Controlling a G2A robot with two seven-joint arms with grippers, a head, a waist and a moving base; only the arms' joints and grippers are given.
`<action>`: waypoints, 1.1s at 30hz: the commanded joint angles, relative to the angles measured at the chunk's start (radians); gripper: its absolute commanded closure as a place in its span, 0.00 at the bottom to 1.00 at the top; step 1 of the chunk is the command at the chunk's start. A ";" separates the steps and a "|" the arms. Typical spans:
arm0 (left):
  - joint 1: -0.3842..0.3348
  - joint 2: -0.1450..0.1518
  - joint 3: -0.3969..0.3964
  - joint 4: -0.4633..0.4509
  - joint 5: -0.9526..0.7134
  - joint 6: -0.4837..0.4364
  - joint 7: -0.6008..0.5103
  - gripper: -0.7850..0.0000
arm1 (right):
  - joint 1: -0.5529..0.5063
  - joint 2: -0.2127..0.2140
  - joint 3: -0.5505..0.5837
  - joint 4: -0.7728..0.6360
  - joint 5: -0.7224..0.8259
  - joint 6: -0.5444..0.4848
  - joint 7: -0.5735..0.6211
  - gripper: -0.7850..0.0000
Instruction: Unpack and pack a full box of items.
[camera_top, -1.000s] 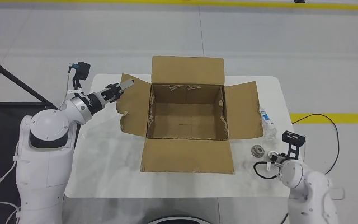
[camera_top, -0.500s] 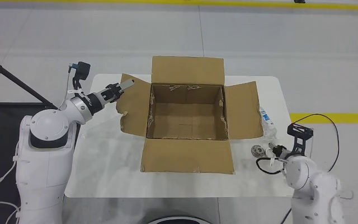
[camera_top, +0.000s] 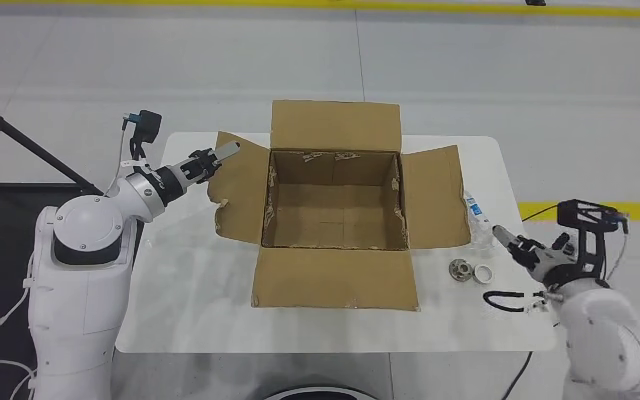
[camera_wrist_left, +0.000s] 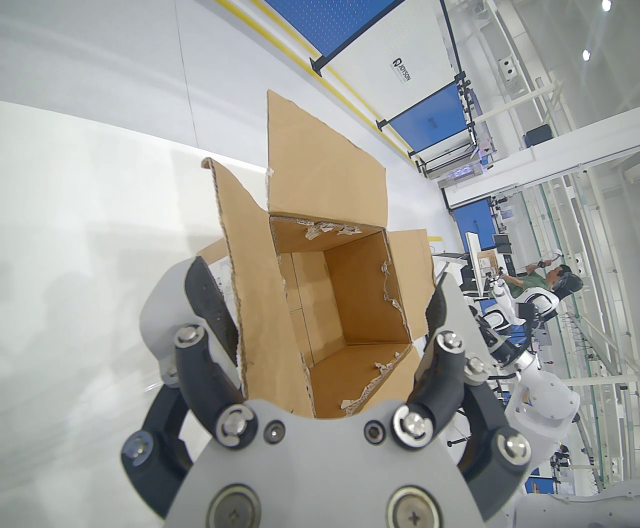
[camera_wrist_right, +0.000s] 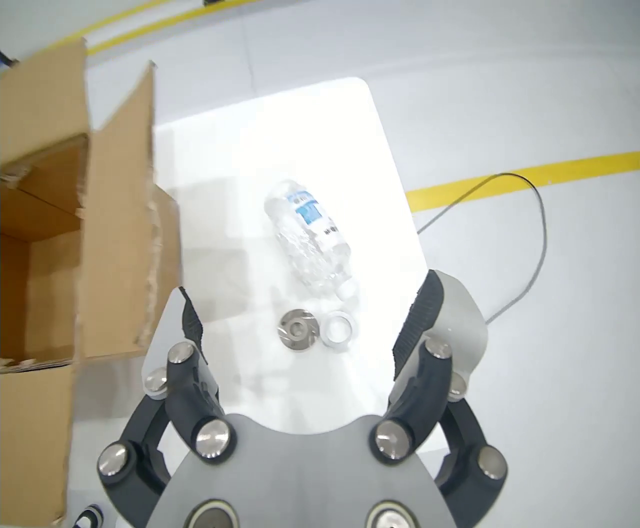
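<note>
At the worktop's (camera_top: 190, 300) left, the left pincer (camera_top: 225, 150) hovers with its fingers apart, the left flap's edge between them. The cardboard box (camera_top: 335, 282) sits in the middle, all flaps spread and its floor bare, so unpacking looks finished. To its right lie a water bottle (camera_top: 478, 215) on its side, a metal disc (camera_top: 460, 268) and a white ring (camera_top: 483, 272) touching it. The right pincer (camera_top: 510, 243) hangs spread wide just beside them. Repacking all three seems to remain.
</note>
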 joint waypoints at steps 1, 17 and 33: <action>0.000 0.000 0.000 0.000 0.000 0.000 0.000 0.00 | -0.008 0.000 0.031 -0.002 0.141 -0.083 -0.058 0.00; 0.000 0.000 0.000 0.000 0.000 0.000 0.000 0.00 | -0.029 0.006 0.108 -0.002 0.383 -0.247 -0.135 0.00; 0.021 0.002 0.006 -0.013 -0.003 -0.010 0.038 0.00 | -0.011 0.021 0.077 0.123 0.225 -0.272 -0.272 0.00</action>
